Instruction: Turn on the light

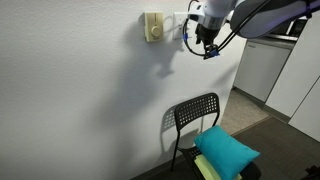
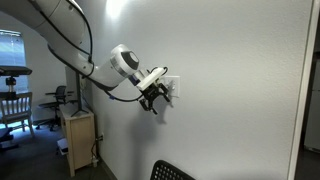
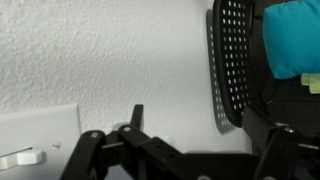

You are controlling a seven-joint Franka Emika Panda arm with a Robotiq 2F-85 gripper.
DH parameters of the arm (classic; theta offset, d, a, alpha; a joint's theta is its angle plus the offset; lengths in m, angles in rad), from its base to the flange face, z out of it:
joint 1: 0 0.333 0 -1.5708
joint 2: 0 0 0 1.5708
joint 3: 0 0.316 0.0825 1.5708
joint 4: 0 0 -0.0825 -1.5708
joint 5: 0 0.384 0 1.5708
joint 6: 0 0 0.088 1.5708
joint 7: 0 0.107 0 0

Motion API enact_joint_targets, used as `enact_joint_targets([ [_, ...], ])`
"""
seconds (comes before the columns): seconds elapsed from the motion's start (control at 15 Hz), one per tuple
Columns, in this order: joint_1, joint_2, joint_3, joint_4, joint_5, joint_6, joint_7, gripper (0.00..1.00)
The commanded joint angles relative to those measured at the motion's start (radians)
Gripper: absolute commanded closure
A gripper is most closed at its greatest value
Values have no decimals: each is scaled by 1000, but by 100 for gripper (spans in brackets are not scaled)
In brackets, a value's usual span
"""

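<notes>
Jaws: how far apart they stand can't be read from any view, and nothing shows held between them.

Wrist view: the gripper [image 3: 180, 150] linkage fills the bottom edge, and one dark fingertip [image 3: 135, 115] pokes up against the textured white wall [image 3: 120, 50]. The white switch plate [image 3: 38, 130] sits at lower left, its pale rocker [image 3: 18, 157] by the frame edge. The plate lies just left of that fingertip, close beside it; contact unclear. A black perforated chair [image 3: 230, 60] and teal cushion [image 3: 295, 40] are at far right.

In an exterior view: gripper [image 2: 155, 100] at the wall, arm [image 2: 70, 40] sweeping in from upper left. Switch plate [image 2: 171, 90] is just right of the fingers, partly covered. Wooden cabinet [image 2: 78, 140] at lower left.

In an exterior view: gripper [image 1: 207, 46] high on the wall, right of a cream-yellow dial box [image 1: 152, 27]; the plate is mostly hidden behind it. Chair [image 1: 195, 115] and cushion [image 1: 228, 150] below.
</notes>
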State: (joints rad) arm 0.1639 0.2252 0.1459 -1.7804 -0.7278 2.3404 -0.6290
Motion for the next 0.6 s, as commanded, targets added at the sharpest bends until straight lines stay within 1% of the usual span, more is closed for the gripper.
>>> enact_joint_targets([
  [0.0, -21, 42, 6, 55, 45, 72, -70, 0],
  [0.2, -27, 81, 1, 105, 82, 104, -101, 0],
  [0.53, -22, 145, -12, 206, 91, 79, -127, 0],
])
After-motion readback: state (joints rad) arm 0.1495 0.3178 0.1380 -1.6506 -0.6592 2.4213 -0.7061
